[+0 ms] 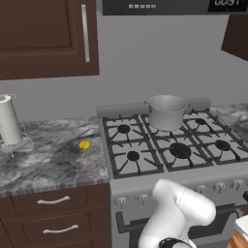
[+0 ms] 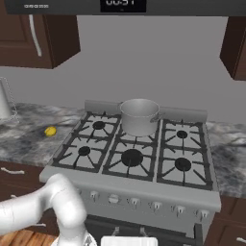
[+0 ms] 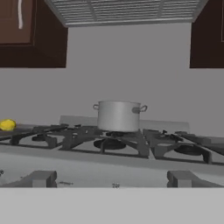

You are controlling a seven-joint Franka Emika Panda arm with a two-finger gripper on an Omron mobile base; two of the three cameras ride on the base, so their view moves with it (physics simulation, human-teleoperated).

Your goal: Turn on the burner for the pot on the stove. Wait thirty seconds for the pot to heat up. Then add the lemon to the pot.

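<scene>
The silver-grey pot (image 1: 166, 112) (image 2: 139, 116) (image 3: 118, 116) stands upright on the back middle grate of the stove (image 1: 145, 180) (image 2: 144, 188). Its burner is hidden under it, and I see no flame. The wide-capped burner (image 1: 179, 150) (image 2: 131, 157) lies just in front of the pot. The yellow lemon (image 1: 84, 144) (image 2: 50, 130) (image 3: 7, 125) rests on the marble counter left of the stove. My white arm (image 1: 177, 213) (image 2: 57, 204) bends low before the stove's front. The hand view looks level across the grates over my two gripper fingers.
A paper towel roll (image 1: 9, 121) stands on the counter (image 1: 53, 155) at the far left. Dark cabinets (image 1: 43, 34) and a hood (image 3: 127, 11) hang above. Drawers (image 1: 53, 201) sit under the counter. A row of knobs (image 2: 134, 202) lines the stove front.
</scene>
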